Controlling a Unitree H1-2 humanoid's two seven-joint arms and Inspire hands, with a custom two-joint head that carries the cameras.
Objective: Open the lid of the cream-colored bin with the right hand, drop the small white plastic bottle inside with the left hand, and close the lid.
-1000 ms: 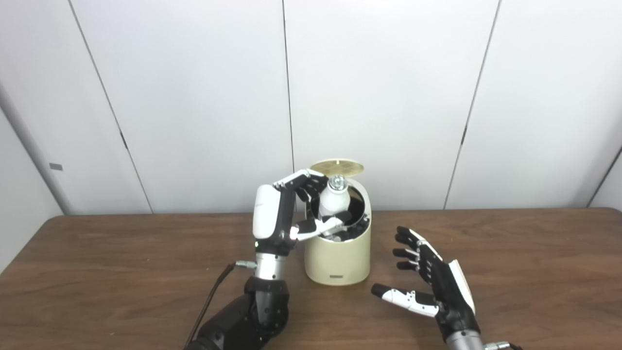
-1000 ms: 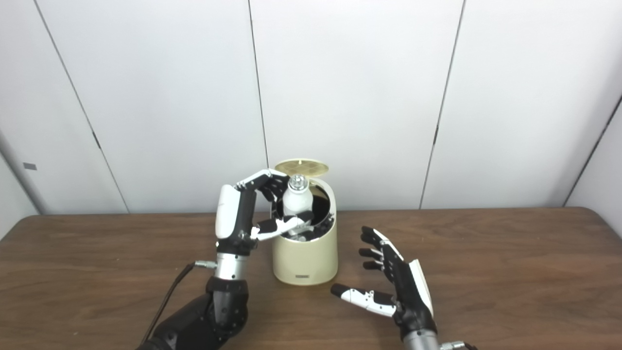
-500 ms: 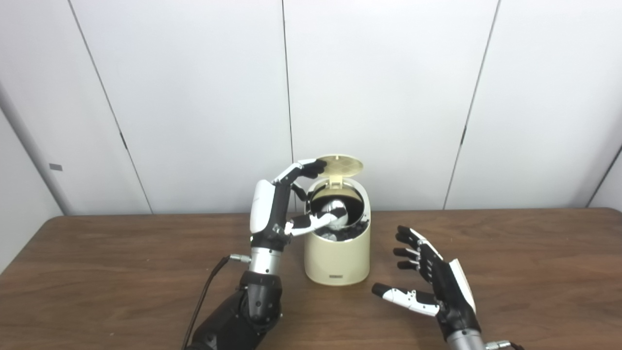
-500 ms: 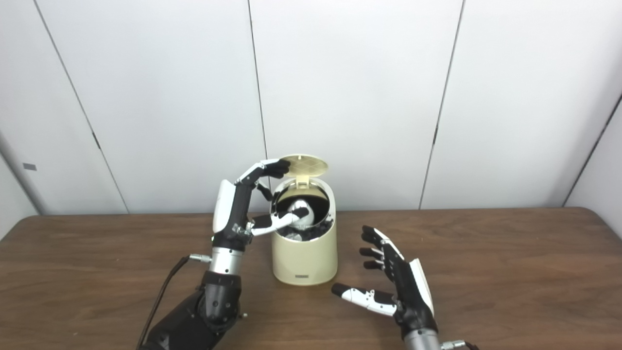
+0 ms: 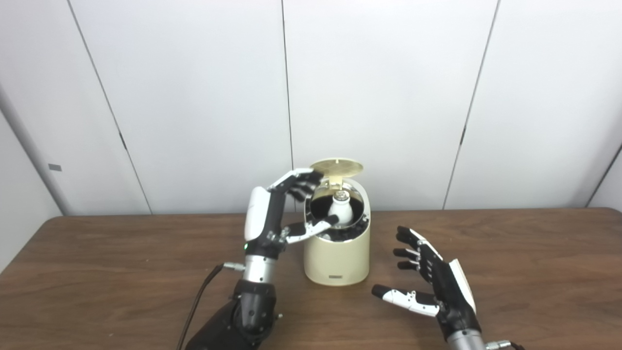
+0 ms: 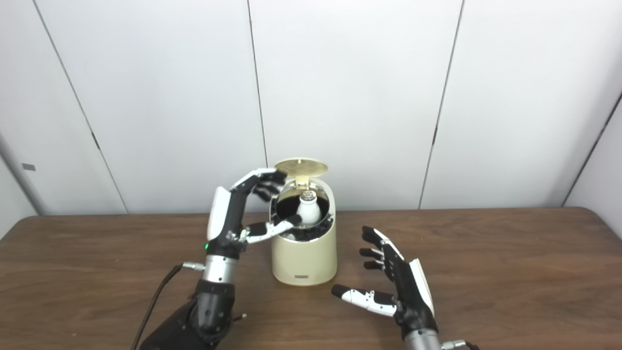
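Brown table (image 5: pixel 97 272): cream bin (image 5: pixel 336 257) at centre, lid (image 5: pixel 336 166) raised, white bottle (image 5: pixel 339 210) upright inside. Left hand (image 5: pixel 277 214) at bin's 9 o'clock, fingers spread, empty. Right hand (image 5: pixel 432 282) at 4 o'clock, splayed, empty.

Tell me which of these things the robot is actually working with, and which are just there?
Part of the job:
- cream-colored bin, its lid standing open
- small white bottle, inside the bin
- left hand, open beside the bin's mouth
- right hand, open, waiting beside the bin

Just there:
- wooden table
- black cable along the left arm
- white wall panels
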